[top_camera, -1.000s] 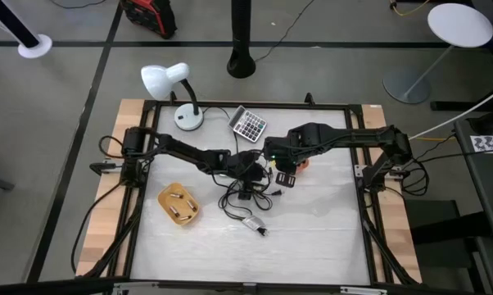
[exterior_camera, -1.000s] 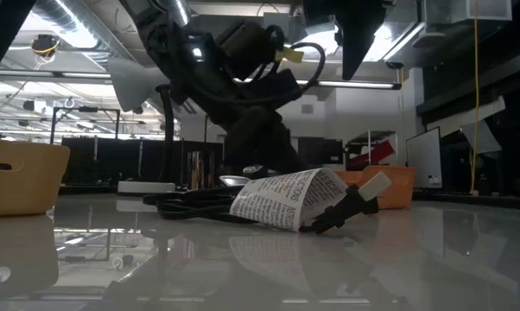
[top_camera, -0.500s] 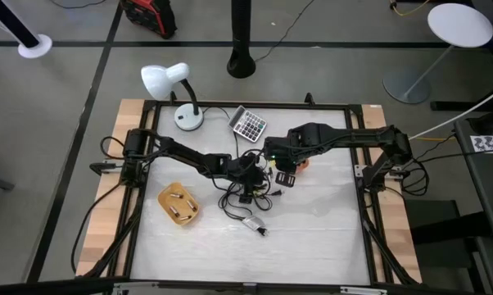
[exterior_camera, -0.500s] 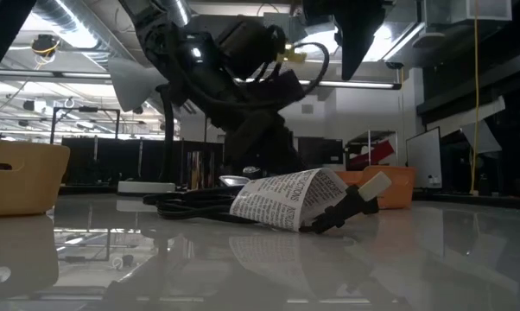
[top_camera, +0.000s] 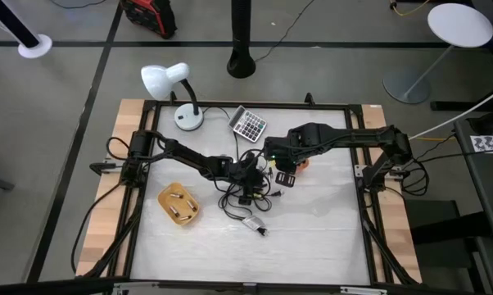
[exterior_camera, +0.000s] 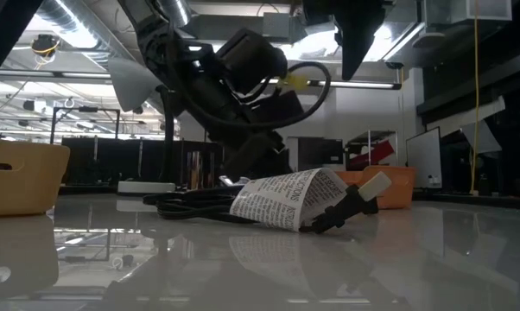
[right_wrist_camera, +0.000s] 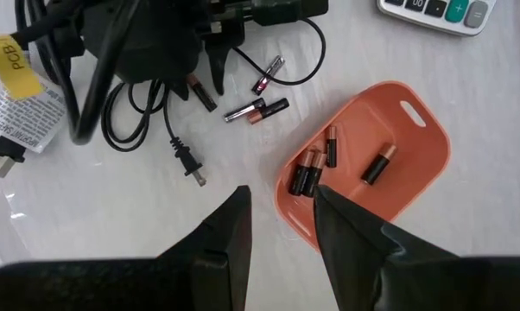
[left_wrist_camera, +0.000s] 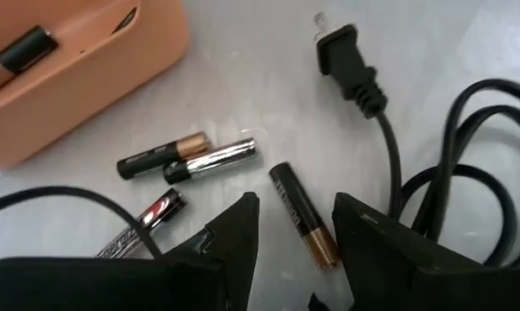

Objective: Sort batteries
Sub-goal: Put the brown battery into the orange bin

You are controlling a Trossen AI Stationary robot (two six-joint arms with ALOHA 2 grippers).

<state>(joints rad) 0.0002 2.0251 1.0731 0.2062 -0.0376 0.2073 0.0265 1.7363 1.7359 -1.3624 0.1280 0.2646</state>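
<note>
Left gripper [left_wrist_camera: 293,226] hovers with fingers apart, straddling a black-and-copper battery [left_wrist_camera: 303,213] lying loose on the table beside the black cable [left_wrist_camera: 433,164]. Pick looks imminent: descend, close, lift. Beyond it lie three more loose batteries [left_wrist_camera: 210,161], then the orange tray [right_wrist_camera: 390,186]. Right gripper [right_wrist_camera: 282,226] waits, fingers apart, above that tray.

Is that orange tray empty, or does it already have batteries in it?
Not empty: the orange tray holds several batteries, lying flat.
</note>
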